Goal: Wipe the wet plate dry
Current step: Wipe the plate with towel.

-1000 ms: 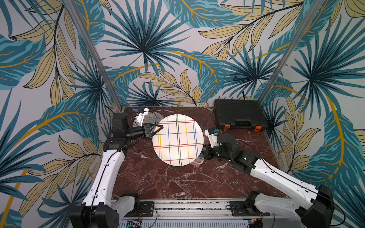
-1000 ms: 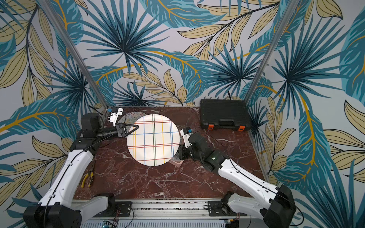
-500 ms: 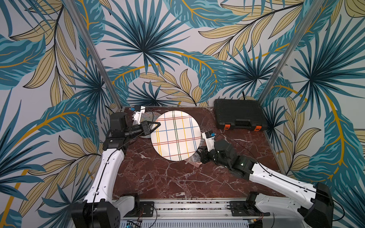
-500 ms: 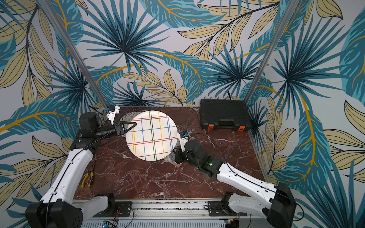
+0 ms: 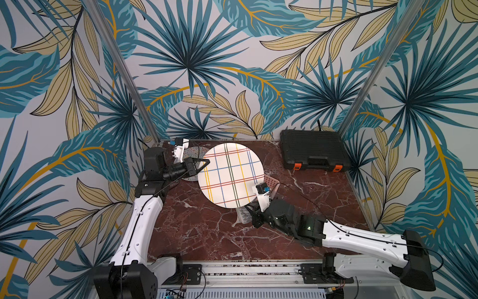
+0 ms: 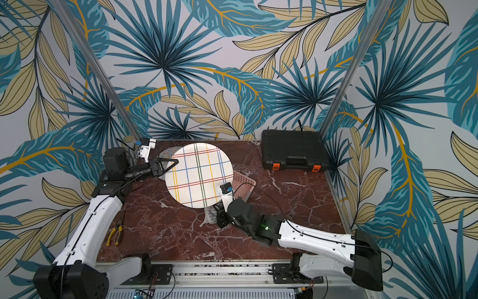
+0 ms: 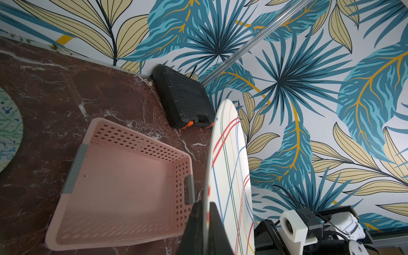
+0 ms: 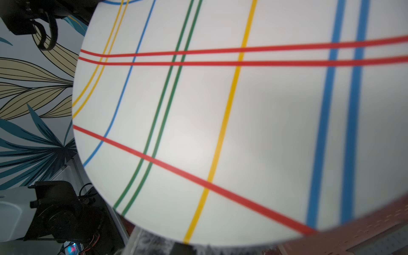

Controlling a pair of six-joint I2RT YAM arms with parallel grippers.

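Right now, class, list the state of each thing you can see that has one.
Plate: lifted, tilted, gripped at its rim.
Left hand: shut on plate.
Right hand: shut on cloth.
Cloth: held, hanging by plate's lower edge.
Basket: upright, empty.
Tool case: shut.

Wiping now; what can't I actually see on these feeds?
Water on the plate: too fine in both top views; right wrist view is blurred close up.
Cloth: only a corner shows below the plate's rim; right wrist view cuts it at the edge.
Basket: mostly behind the plate in top views.
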